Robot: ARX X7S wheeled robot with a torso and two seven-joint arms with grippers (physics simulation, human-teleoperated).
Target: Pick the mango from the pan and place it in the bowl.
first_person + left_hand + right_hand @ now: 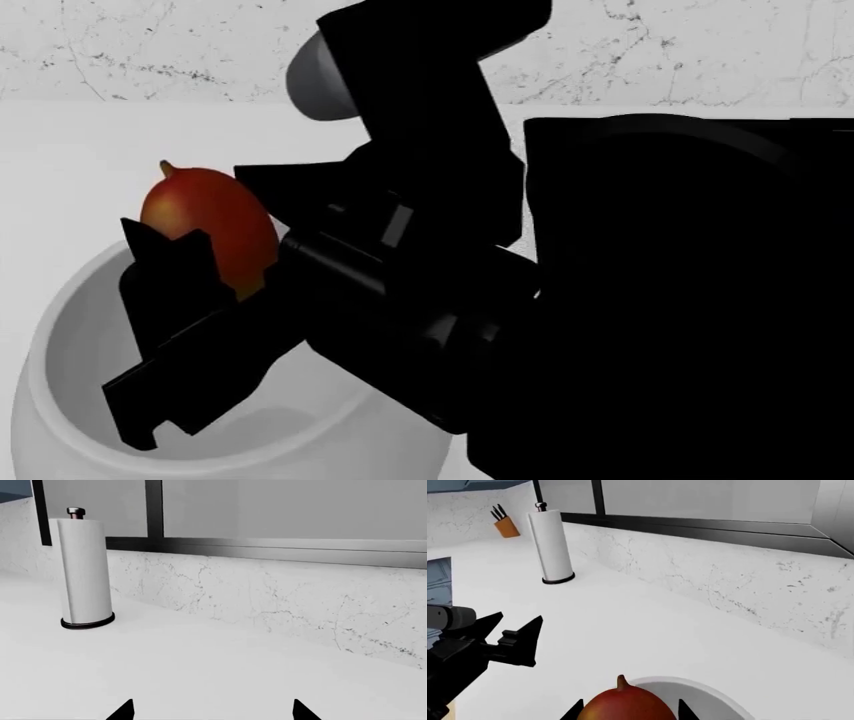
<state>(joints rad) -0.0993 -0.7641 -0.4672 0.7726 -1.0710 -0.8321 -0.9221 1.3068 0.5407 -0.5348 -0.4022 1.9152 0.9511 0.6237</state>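
Observation:
My right gripper (pixel 214 222) is shut on the mango (pixel 200 215), a red-orange fruit with its stem nub up, and holds it over the light-grey bowl (pixel 60 400). In the right wrist view the mango (pixel 624 705) sits between the two black fingertips, with the bowl's rim (pixel 710 692) just behind it. My left gripper (pixel 213 711) is open and empty over bare white counter; it also shows in the right wrist view (pixel 510 630). The pan is only a faint curved rim (pixel 674 125) in the black area at right.
A paper towel roll on a black stand (pixel 551 545) stands by the marble backsplash (pixel 727 590) and also shows in the left wrist view (pixel 85 570). A knife block (pixel 506 526) sits farther along. My right arm (pixel 414 270) hides much of the counter in the head view.

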